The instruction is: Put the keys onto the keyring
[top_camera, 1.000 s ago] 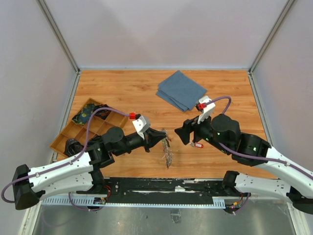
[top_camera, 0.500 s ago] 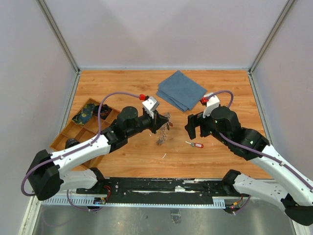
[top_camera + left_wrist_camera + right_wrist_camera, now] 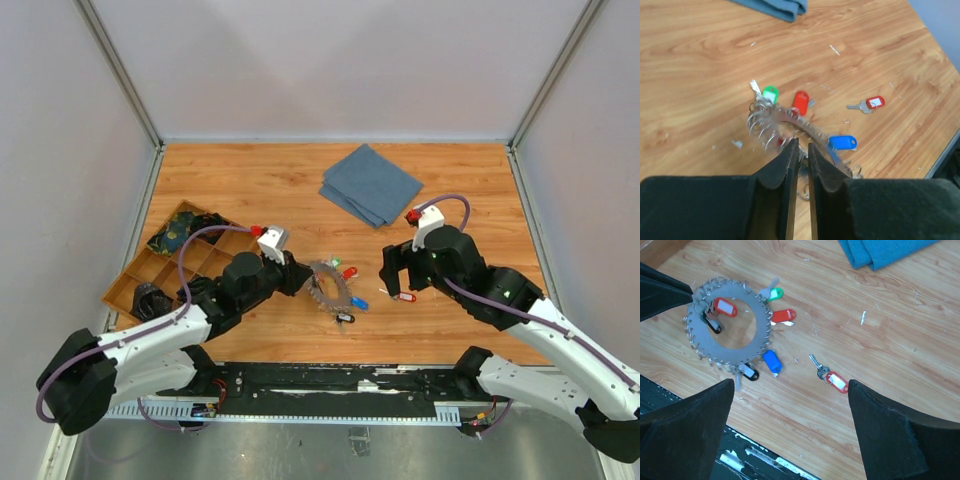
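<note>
The keyring (image 3: 322,290) is a flat silvery jagged ring held tilted over the wood, also in the right wrist view (image 3: 740,290) and the left wrist view (image 3: 805,129). Keys with green (image 3: 775,293), red (image 3: 783,316), blue (image 3: 771,361) and black (image 3: 748,373) tags hang on its edge. A loose red-tagged key (image 3: 405,296) lies to its right, also in the right wrist view (image 3: 832,379). My left gripper (image 3: 303,280) is shut on the ring's left edge (image 3: 800,147). My right gripper (image 3: 400,276) is wide open and empty above the loose key (image 3: 791,382).
A folded blue cloth (image 3: 372,183) lies at the back of the table. A wooden compartment tray (image 3: 150,265) with a dark patterned item sits at the left. A black rail runs along the near table edge (image 3: 740,460).
My left gripper has pulled back toward the near left and brought the ring down from upright to a tilt, so its keys fan out. My right gripper has shifted slightly toward the loose key.
</note>
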Robot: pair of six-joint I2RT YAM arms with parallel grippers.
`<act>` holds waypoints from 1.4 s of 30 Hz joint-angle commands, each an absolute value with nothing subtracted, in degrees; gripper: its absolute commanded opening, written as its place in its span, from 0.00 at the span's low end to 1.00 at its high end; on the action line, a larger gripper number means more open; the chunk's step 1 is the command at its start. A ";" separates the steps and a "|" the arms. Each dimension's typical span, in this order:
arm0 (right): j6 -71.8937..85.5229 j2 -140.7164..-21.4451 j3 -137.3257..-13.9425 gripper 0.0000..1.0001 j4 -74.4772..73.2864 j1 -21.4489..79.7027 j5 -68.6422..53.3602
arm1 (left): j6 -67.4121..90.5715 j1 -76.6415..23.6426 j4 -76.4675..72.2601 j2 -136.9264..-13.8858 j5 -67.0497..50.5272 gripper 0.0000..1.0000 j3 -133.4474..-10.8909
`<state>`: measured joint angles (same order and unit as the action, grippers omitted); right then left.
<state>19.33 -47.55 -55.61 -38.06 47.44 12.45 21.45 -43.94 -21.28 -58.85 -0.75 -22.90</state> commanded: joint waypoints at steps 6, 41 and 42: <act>18.50 -42.76 -52.73 0.98 -33.47 46.69 9.62 | 27.96 -43.59 -10.28 -45.62 15.53 0.56 -21.83; 12.11 -10.84 -50.10 0.98 -41.58 46.70 25.05 | 27.84 -43.59 30.94 -10.78 27.07 1.00 -38.47; 12.10 -11.14 -49.95 0.98 -41.68 46.68 25.13 | 27.74 -43.59 31.04 -10.99 26.88 1.00 -38.49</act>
<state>11.53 -10.76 -51.40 -40.40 47.44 22.65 28.73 -43.94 30.63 -11.27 25.87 -39.18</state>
